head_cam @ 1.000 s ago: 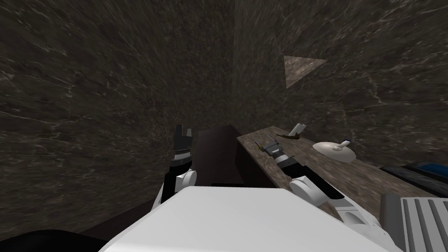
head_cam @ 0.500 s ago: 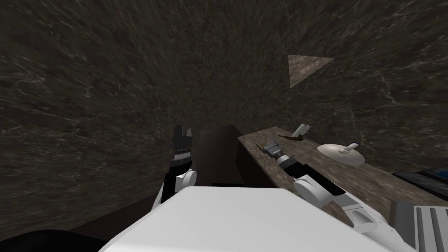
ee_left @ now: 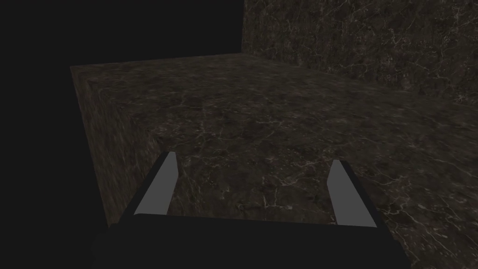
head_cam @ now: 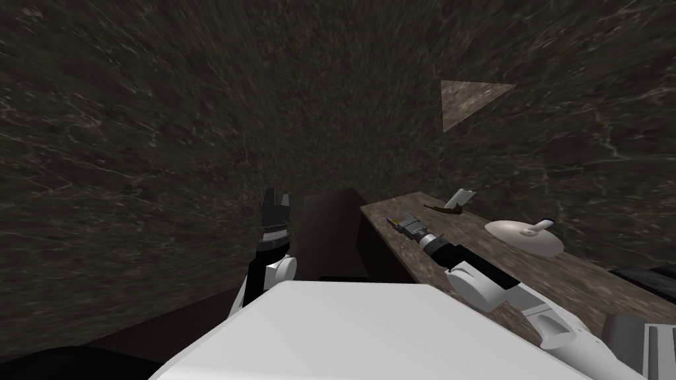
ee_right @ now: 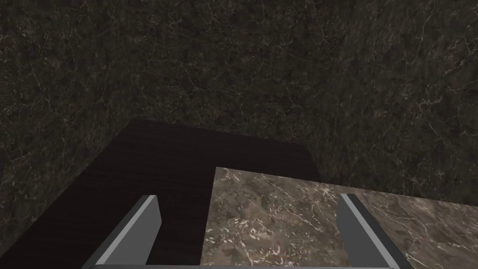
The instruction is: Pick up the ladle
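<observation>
Turned left | right gripper (head_cam: 396,221) spread over counter (head_cam: 561,270) edge | ladle (head_cam: 451,206) beyond

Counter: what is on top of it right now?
On the counter: the ladle near its far edge, and a white dish beside it, apart. My right gripper hovers open over its end; my arm hides a strip.

View swings left: counter (head_cam: 581,277), ladle (head_cam: 442,208) and white dish (head_cam: 525,239) slide right. Right gripper (head_cam: 398,220) drifts toward counter's end, farther from ladle.
</observation>
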